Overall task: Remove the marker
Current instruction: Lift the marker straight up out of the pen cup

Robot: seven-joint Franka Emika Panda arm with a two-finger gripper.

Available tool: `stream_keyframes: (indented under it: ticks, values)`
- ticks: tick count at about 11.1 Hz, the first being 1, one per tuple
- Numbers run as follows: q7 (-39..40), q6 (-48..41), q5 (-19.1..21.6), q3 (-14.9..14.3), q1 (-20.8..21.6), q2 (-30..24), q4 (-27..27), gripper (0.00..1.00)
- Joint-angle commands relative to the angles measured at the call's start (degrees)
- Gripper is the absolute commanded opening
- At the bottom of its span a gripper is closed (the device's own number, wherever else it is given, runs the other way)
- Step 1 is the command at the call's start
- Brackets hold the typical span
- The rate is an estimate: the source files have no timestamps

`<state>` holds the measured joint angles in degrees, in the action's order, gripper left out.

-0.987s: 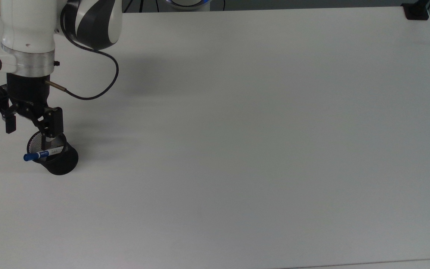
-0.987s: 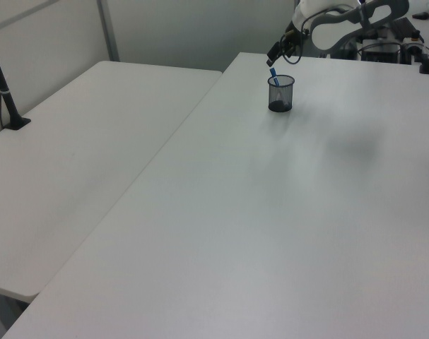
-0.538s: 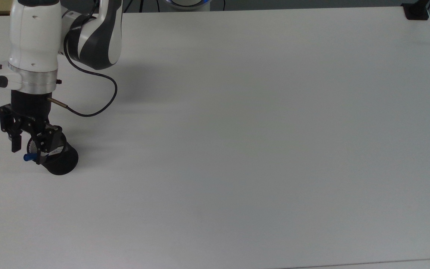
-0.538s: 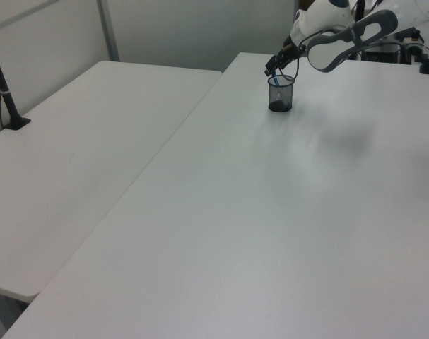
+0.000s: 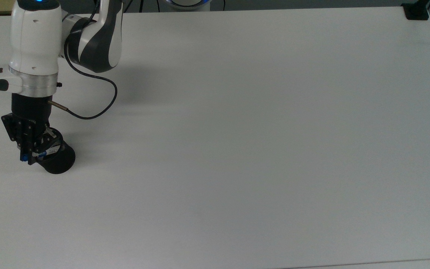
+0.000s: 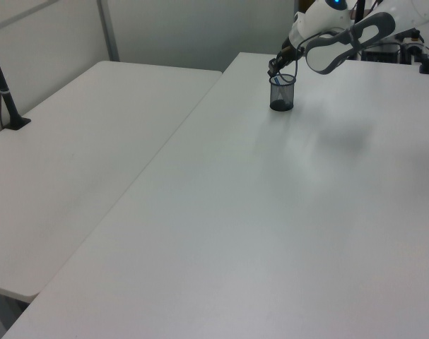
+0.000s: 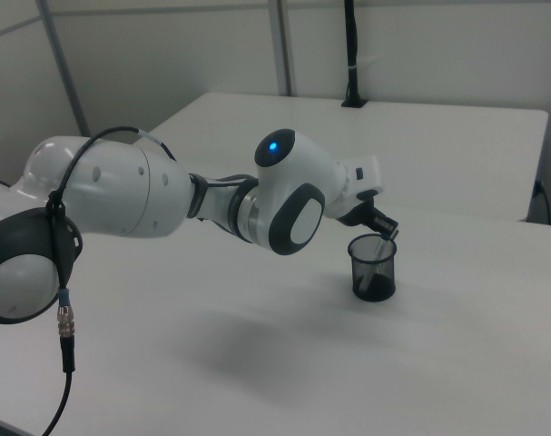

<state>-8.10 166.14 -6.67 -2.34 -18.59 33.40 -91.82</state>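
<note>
marker (image 5: 40, 153) leaning in mesh cup (image 5: 59, 162), blue cap toward top view's left; hand (image 5: 28, 151) clamped on it.

My gripper (image 5: 32, 151) covers most of the marker (image 5: 24, 158) in the top view, and my arm's upper links run past the frame's far edge

1. A black mesh cup (image 5: 60, 162) stands upright near the top view's left edge of a white table (image 5: 237, 149); its rim is round.
2. A second white table (image 6: 80, 141) adjoins at the left view's left; a black post (image 6: 3, 85) stands on it.
</note>
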Motion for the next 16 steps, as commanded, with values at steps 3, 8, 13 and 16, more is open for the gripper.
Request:
stream_keyframes:
  ticks: [3,8,13,16]
  values:
    - [-0.69,0.94,-0.19,-0.56,0.49,-0.43,1.19,0.08]
    - [0.1,-0.02,-0.72,-0.56,0.4,-4.74,1.91,0.07]
    - [6.76,-12.64,-0.98,1.27,1.19,-9.83,2.35,0.08]
    - [11.95,-25.73,-0.63,5.22,1.19,-11.33,3.48,0.08]
